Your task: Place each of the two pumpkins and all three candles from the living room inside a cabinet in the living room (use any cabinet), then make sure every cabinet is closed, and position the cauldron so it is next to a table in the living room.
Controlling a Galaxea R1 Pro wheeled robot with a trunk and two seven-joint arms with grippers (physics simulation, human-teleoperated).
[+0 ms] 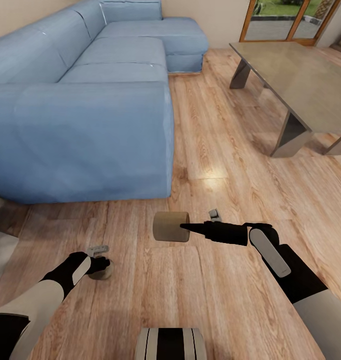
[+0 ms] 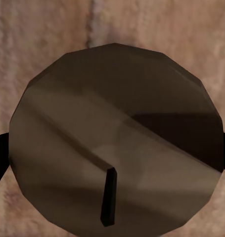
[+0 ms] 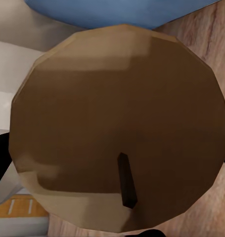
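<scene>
right gripper [image 1: 186, 227] jaws clamping a candle [image 1: 170, 226], left gripper [image 1: 103, 266] jaws clamping another candle [image 1: 105, 272], wood floor [image 1: 220, 165]

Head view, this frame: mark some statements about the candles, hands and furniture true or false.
1. The right hand holds a candle lying sideways. True.
2. The left hand is empty. False: it grips another candle, whose wick end faces the left wrist camera.
3. The sofa is red. False: it is blue.
4. The table stands on the wooden floor. True.
5. A pumpkin sits on the table. False: its top looks bare.
</scene>
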